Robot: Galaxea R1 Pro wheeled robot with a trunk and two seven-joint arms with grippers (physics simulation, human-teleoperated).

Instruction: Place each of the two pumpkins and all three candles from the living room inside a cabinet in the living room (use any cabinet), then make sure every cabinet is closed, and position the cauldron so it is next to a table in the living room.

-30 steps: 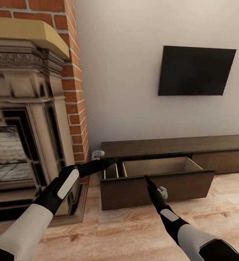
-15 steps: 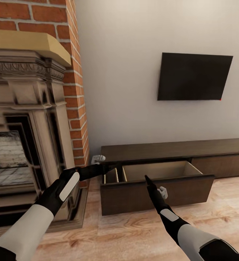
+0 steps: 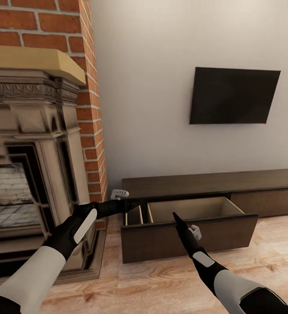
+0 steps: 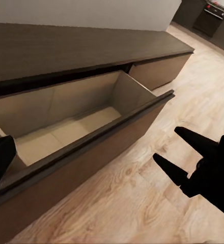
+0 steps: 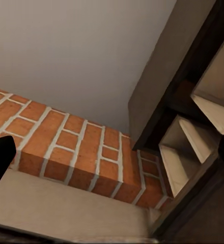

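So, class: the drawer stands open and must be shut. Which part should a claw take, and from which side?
Take the top edge of the drawer front, coming from above on the room side. That long, straight lip stands proud of the cabinet, with open space behind it for one finger. Probably a flat push on the front panel would do as well.

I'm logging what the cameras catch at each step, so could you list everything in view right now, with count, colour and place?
cabinet: one, dark brown, long and low against the wall right of the fireplace.
drawer: one, pulled open, dark front and pale wood inside with dividers at its left end; nothing visible in it.
television: one, black, mounted on the wall above the cabinet.
fireplace: one, grey-brown carved surround with a tan mantel, at the left.
brick column: one, red-orange, between fireplace and wall.
floor: light wood planks.
left gripper: one, black, at the drawer's left end; state unclear.
right gripper: one, black, fingers apart, before the drawer front.
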